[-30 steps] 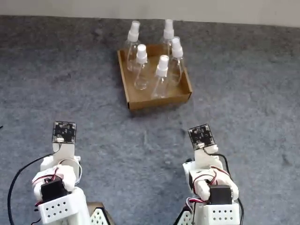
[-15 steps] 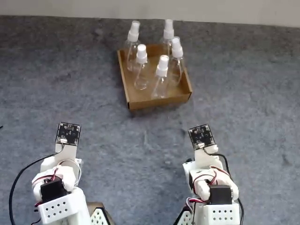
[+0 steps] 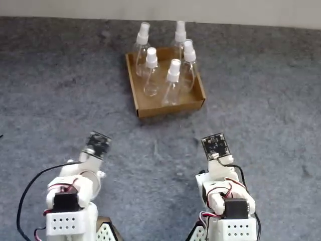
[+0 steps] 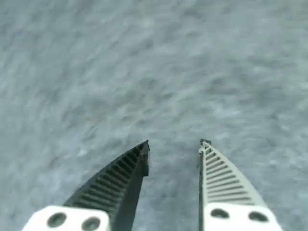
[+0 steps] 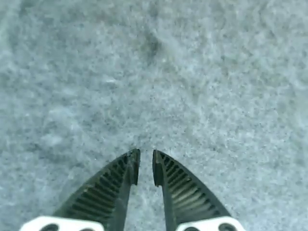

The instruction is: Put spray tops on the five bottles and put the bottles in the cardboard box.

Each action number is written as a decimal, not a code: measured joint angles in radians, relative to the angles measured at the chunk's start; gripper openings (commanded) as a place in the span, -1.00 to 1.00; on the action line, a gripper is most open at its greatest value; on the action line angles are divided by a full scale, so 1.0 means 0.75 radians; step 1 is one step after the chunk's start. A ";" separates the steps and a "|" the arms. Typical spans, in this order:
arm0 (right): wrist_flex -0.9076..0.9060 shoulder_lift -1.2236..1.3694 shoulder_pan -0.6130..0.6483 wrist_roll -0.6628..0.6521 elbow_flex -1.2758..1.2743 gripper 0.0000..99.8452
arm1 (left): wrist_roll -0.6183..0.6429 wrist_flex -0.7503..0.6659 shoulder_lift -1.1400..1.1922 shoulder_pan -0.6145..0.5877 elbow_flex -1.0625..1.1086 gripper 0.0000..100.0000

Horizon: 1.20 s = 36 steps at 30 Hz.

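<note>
The grey mat [image 3: 261,100] runs wide on every side of the box [image 3: 170,108], which sits at the far middle, well apart from both arms near the front edge. Five capped bottles [image 3: 173,83] stand upright in it, the back two at its far wall. In the wrist views the left gripper [image 4: 175,143] is spread and the right gripper [image 5: 145,152] is nearly pressed together, each above the mat.

5 bottles [image 3: 151,75], 5 spray tops [image 3: 173,69], 1 cardboard box [image 3: 170,107], 2 arms [image 3: 223,188], 2 pincers: left pincer [image 4: 174,142], right pincer [image 5: 144,153]
</note>
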State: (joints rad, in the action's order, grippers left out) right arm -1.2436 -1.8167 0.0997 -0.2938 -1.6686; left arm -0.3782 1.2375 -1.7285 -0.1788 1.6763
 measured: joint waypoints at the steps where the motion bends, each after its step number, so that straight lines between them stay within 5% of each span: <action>1: 0.000 0.000 0.000 0.000 0.000 -0.95 | 0.000 0.000 0.000 0.053 0.000 -0.74; 7: 0.000 0.000 0.000 0.000 0.000 -0.95 | 0.000 0.000 0.000 0.155 0.000 -0.74; 36: 0.000 0.000 0.000 0.000 0.000 -0.95 | 0.000 0.000 0.000 0.155 0.000 -0.74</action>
State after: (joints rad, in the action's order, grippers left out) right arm -1.2436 -1.8167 0.0997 -0.2938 -1.6686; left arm -0.3782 1.2375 -1.7285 -0.0621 1.6763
